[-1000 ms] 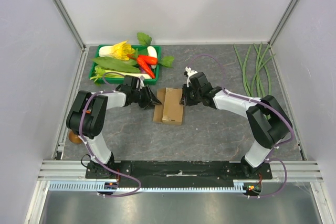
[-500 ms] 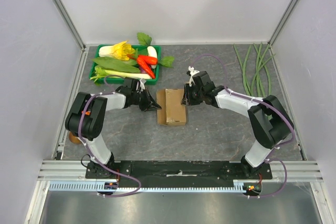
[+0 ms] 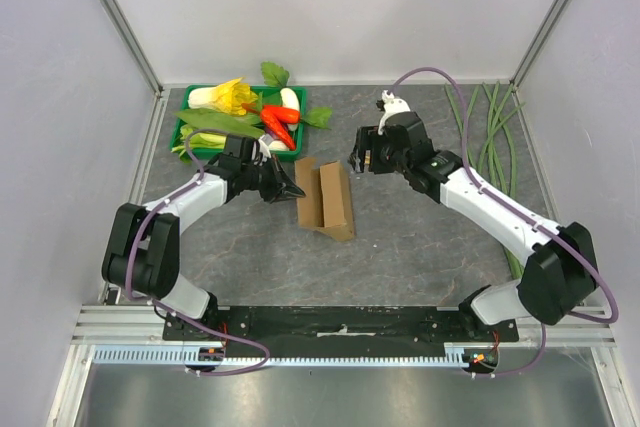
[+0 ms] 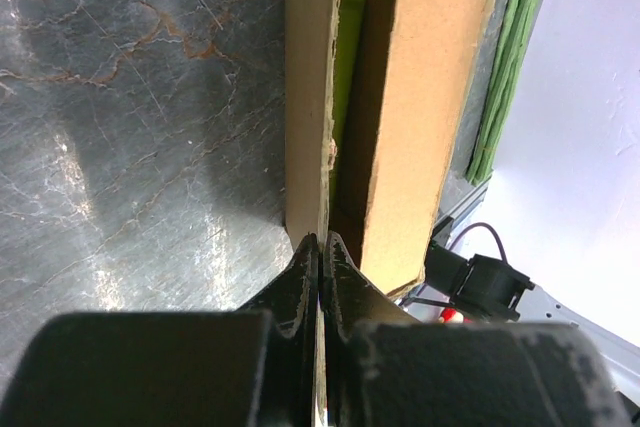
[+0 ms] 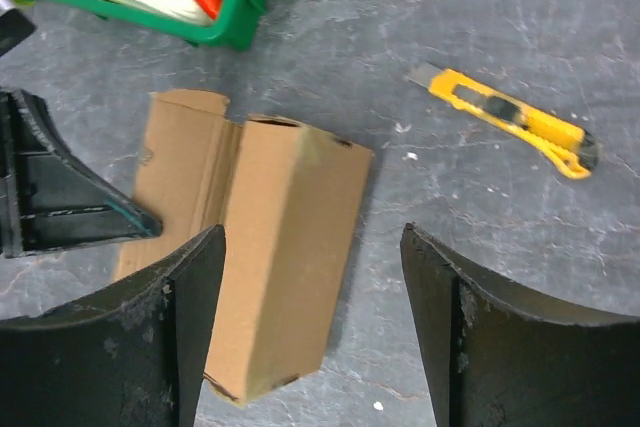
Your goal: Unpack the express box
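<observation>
The express box (image 3: 335,199) lies on the grey table between the arms, brown and oblong, with one long flap (image 3: 306,202) folded out to its left. My left gripper (image 3: 292,190) is shut on the edge of that flap. In the left wrist view the fingertips (image 4: 320,239) pinch the thin cardboard edge, and something green (image 4: 346,67) shows inside the open box (image 4: 420,97). My right gripper (image 3: 365,152) hangs open above and right of the box, touching nothing. The right wrist view shows its jaws (image 5: 312,232) wide apart over the box (image 5: 290,247).
A green tray (image 3: 176,137) of vegetables stands just behind the left gripper. A yellow utility knife (image 5: 505,119) lies on the table right of the box. Long green beans (image 3: 485,132) lie along the right side. White walls enclose the table.
My right gripper opened, let go of the box and rose back to the right. The left gripper shut on the flap, and the box swung slightly with the flap spread open.
</observation>
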Controlling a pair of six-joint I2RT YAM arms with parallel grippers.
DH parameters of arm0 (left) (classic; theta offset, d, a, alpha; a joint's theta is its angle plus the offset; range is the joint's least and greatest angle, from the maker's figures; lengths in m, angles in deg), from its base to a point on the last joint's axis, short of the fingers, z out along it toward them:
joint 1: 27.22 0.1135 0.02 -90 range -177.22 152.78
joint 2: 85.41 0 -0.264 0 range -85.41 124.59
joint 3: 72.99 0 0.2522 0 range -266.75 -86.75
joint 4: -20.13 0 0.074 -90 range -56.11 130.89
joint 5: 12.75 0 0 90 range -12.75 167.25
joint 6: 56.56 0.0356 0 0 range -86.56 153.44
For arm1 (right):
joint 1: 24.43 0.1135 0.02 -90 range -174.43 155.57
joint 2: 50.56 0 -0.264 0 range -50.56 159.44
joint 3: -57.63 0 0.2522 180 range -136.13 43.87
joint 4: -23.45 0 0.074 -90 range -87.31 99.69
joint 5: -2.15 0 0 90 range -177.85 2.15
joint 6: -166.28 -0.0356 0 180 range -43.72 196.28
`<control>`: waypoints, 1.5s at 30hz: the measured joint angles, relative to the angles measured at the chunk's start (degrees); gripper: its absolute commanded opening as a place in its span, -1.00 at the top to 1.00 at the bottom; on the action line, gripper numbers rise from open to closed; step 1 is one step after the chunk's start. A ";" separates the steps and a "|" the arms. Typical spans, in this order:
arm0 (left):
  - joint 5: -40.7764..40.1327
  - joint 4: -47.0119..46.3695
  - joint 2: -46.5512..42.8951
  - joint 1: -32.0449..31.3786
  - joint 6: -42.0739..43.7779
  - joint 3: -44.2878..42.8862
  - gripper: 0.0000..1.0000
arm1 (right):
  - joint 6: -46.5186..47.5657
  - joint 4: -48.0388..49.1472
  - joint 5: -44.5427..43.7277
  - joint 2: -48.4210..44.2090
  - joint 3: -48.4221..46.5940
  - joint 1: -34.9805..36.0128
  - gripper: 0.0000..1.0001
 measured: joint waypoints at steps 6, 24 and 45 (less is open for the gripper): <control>0.09 2.54 -0.20 0.02 0.22 -1.05 0.96 | 1.20 1.05 1.36 2.40 -0.83 4.46 -0.57; 0.46 6.95 -1.60 0.00 2.45 -2.99 0.97 | 0.24 -0.52 -0.87 11.08 1.07 8.22 -0.56; 1.73 18.40 -8.63 -0.02 6.03 -9.97 0.97 | -4.26 -3.52 -14.97 2.23 3.50 9.01 -0.45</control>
